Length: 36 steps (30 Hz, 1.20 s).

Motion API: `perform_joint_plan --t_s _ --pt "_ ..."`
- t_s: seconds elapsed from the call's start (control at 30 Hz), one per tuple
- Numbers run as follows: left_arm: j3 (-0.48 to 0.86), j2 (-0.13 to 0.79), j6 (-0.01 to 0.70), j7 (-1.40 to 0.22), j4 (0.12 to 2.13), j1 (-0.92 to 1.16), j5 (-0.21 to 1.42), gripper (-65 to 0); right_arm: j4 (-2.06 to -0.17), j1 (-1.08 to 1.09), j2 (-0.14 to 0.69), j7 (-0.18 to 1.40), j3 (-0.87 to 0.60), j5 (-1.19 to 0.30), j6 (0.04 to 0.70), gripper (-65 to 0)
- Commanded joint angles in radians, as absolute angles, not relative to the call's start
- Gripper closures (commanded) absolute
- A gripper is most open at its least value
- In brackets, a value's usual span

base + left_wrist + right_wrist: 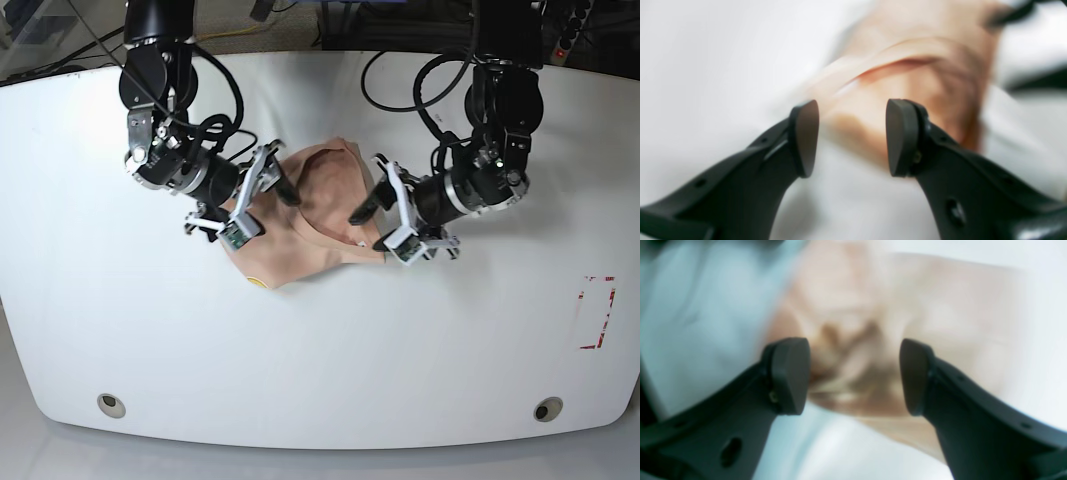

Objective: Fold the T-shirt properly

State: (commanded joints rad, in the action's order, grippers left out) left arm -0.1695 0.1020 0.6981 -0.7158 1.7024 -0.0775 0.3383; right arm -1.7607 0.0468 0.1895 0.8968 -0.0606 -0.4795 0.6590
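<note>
Worktop [320, 350] of smooth white material with rounded corners fills the base view; two round metal fittings [112, 405] are set near its front edge, and a red-marked rectangle [597, 312] is seen well to the right of the T-shirt. Black cables [400, 75] are looped behind the T-shirt, beyond the far edge, where dark equipment is only partly seen.

The peach, salmon-pink short-sleeved T-shirt of thin soft fabric [310, 225] lies bunched in a compact heap near the middle of the worktop, its folds raised. It is flanked by both black arms. The left tool [852, 136] is held with its jaws apart just beside the T-shirt, nothing between them; blurred fabric is seen beyond the pads. The right tool [853, 376] is likewise spread wide at the T-shirt's opposite side, above crumpled cloth, gripping nothing.
</note>
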Motion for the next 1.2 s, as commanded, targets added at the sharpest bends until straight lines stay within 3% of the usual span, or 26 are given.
perform_joint_plan --t_s 0.13,0.27,0.63,0.73,0.87,1.03,1.2 --pt "-0.242 0.038 0.642 -0.716 1.621 -0.125 0.338 -29.4 -1.598 0.183 0.2 0.897 -0.082 -0.492 0.664 -31.4" --pt "-0.259 0.022 0.639 -0.716 1.577 -0.133 0.338 -29.4 -1.435 0.288 0.2 0.891 -0.076 -0.492 0.667 -22.8" --pt "-0.259 0.07 0.639 -0.696 1.369 -0.136 0.338 -29.4 -1.038 0.38 0.196 0.602 -0.042 -0.28 0.67 -22.2" --pt "-0.262 0.087 0.639 -0.621 1.31 -0.136 0.338 -29.4 -1.023 0.383 0.199 0.598 -0.044 -0.282 0.67 -21.9" --pt "-0.257 0.116 0.641 -0.591 1.31 -0.15 0.344 -29.4 -1.138 0.381 0.2 0.648 -0.047 -0.283 0.67 -22.0" --pt "-0.251 0.151 0.641 -0.593 1.434 -0.151 0.346 -29.4 -1.283 0.384 0.2 0.736 -0.047 -0.274 0.668 -22.2" --pt "-0.237 0.173 0.641 -0.593 1.589 -0.108 0.346 -29.4 -1.256 0.41 0.239 0.733 -0.042 -0.272 0.661 -22.2"
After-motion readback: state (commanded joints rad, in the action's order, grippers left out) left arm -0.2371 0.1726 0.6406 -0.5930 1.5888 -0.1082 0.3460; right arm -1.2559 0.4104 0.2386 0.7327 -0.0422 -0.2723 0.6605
